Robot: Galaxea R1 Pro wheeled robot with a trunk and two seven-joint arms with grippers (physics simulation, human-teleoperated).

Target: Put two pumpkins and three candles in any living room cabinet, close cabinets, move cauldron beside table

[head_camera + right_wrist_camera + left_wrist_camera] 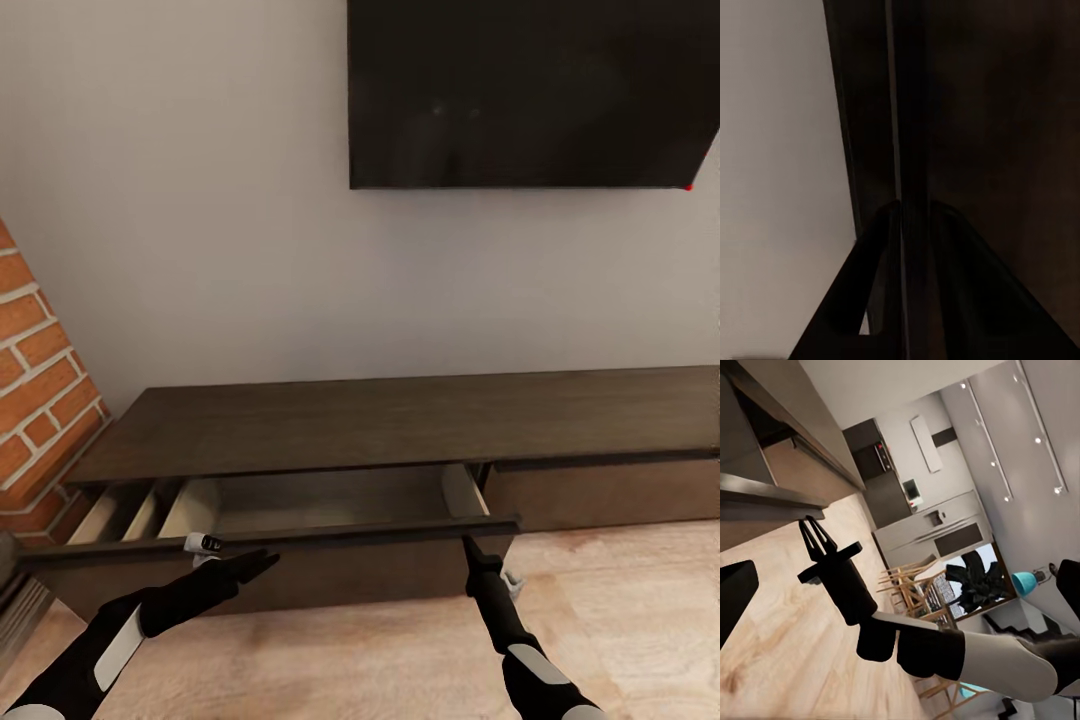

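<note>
Head view: the cabinet (400, 420), a long low dark-brown unit, stands against a pale wall under a dark wall-mounted screen (530, 90). One wide drawer (300, 535) at the cabinet's left half is pulled out; its pale interior shows nothing inside in the part visible. A brick wall (40, 370) borders the cabinet at the left. Floor is light wood (380, 660).

Right pincer (468, 543) is at the top edge of the drawer front, near its right end. In the right wrist view the two dark fingers (855, 300) straddle the thin panel edge, clenched on it.

Left pincer (250, 565) hovers just before the drawer front, below its rim, left of centre; it is open. The left wrist view catches the right pincer (816, 540) at the drawer edge, with a kitchen and dining chairs (915, 589) far behind.
</note>
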